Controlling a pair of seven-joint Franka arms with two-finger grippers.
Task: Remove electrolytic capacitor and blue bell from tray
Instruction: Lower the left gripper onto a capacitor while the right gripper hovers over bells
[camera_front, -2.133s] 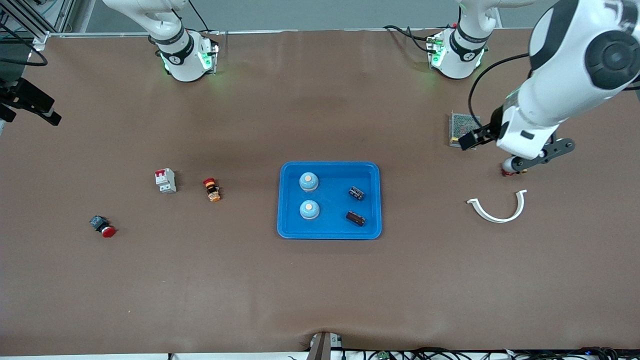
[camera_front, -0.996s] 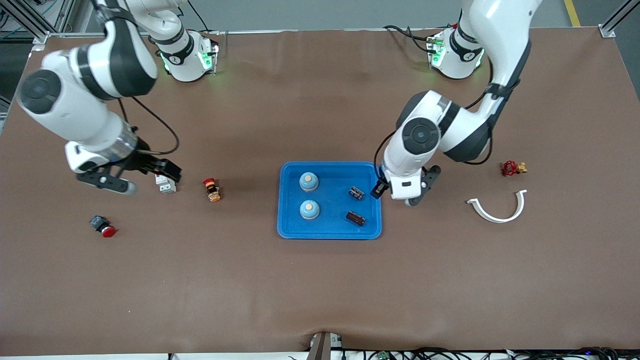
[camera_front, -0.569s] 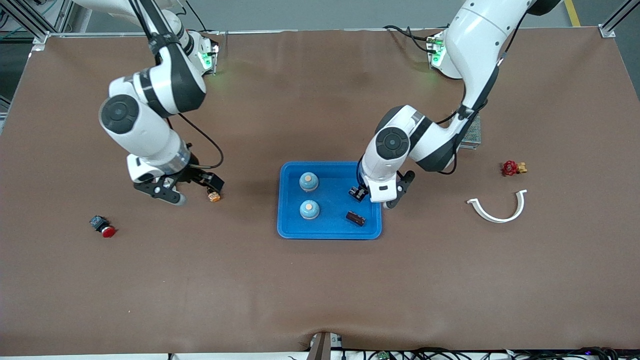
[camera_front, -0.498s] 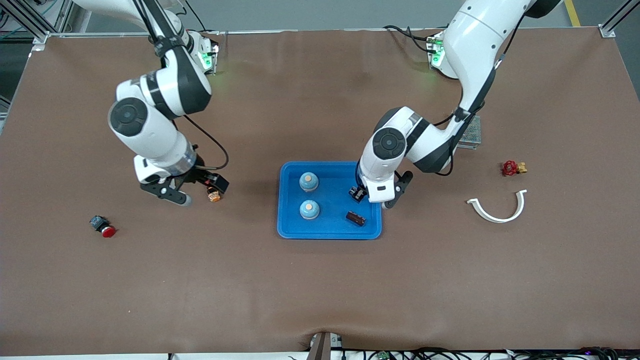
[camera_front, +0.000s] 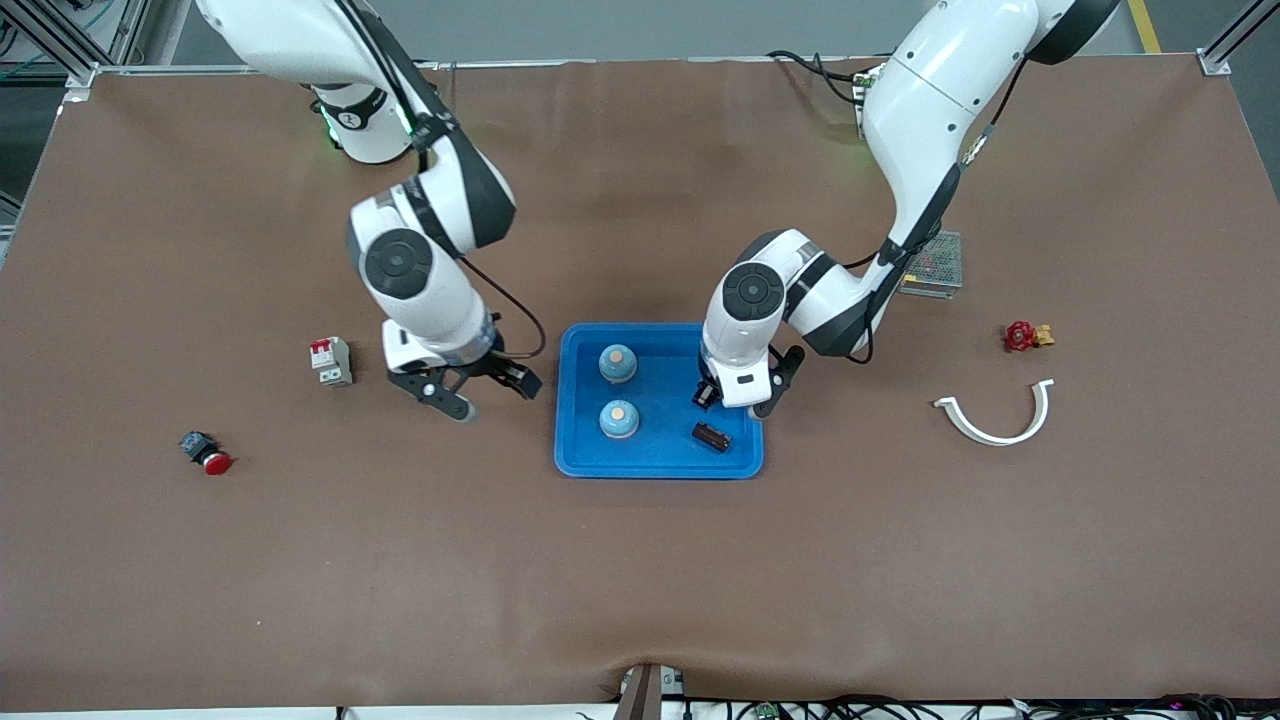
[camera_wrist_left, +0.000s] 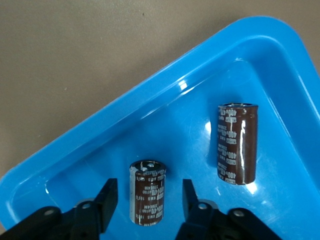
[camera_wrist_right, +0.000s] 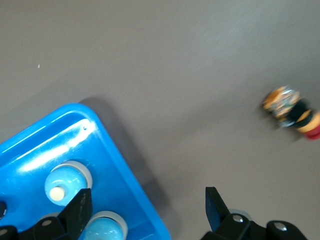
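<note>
A blue tray (camera_front: 660, 462) in the middle of the table holds two light-blue bells (camera_front: 617, 363) (camera_front: 619, 419) and two brown capacitors. My left gripper (camera_front: 737, 397) is open and low in the tray. Its fingers (camera_wrist_left: 107, 200) stand on either side of one capacitor lying on its side without touching it. The other capacitor (camera_front: 711, 436) (camera_wrist_left: 236, 144) lies beside it, nearer the front camera. My right gripper (camera_front: 470, 393) is open and empty over the table just off the tray's end toward the right arm. The tray's corner (camera_wrist_right: 145, 220) and both bells (camera_wrist_right: 64, 182) show in the right wrist view.
A white breaker (camera_front: 331, 361) and a red push button (camera_front: 206, 453) lie toward the right arm's end. An orange and red button (camera_wrist_right: 292, 112) lies near the right gripper. A red valve (camera_front: 1021, 336), a white curved piece (camera_front: 995, 415) and a mesh box (camera_front: 933, 263) lie toward the left arm's end.
Both arms have swung in toward the tray. The left gripper came over the tray's capacitor side and around one capacitor. The right gripper passed the breaker and reached the tray's edge.
</note>
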